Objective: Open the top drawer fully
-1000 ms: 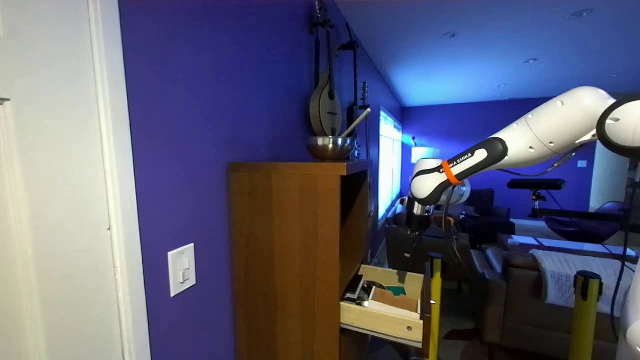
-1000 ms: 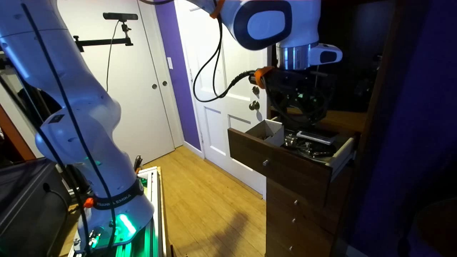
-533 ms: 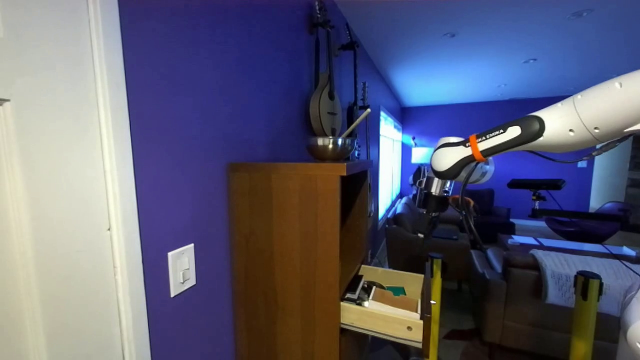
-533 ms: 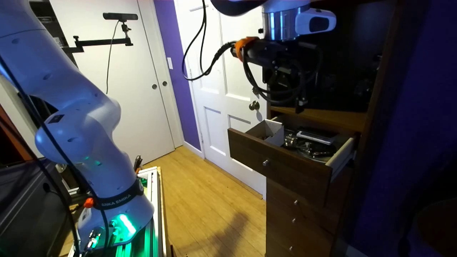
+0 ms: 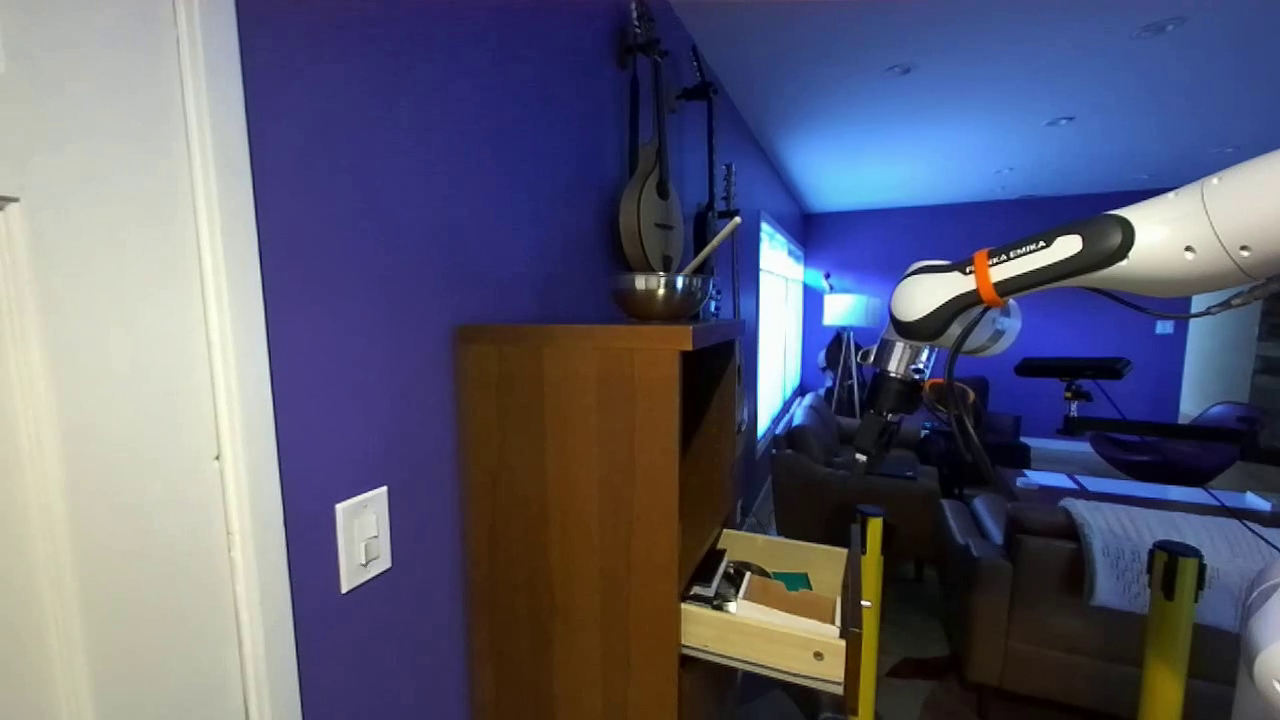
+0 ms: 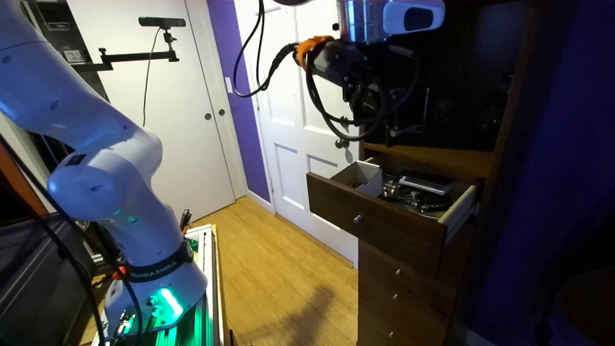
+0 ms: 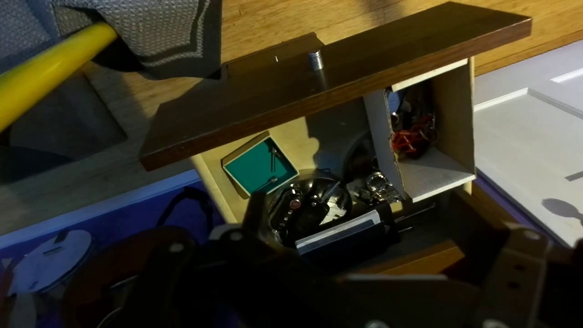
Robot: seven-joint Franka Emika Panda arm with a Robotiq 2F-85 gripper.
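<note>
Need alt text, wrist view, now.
Top drawer pulled open, seen from above, with a silver knob on its brown front. Inside: a teal-lined box, dark clutter and a pale cardboard box holding something red. A yellow post slants in at upper left.

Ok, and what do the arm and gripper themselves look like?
The arm is white and smoothly rounded, with a black section marked FRANKA EMIKA, partly covered by an orange band. A shiny silver collar leads to a dark gripper, its finer detail lost in shadow. Black cables hang in loops beside it. The base wears a black ring, also lettered, and a bright green light.
</note>
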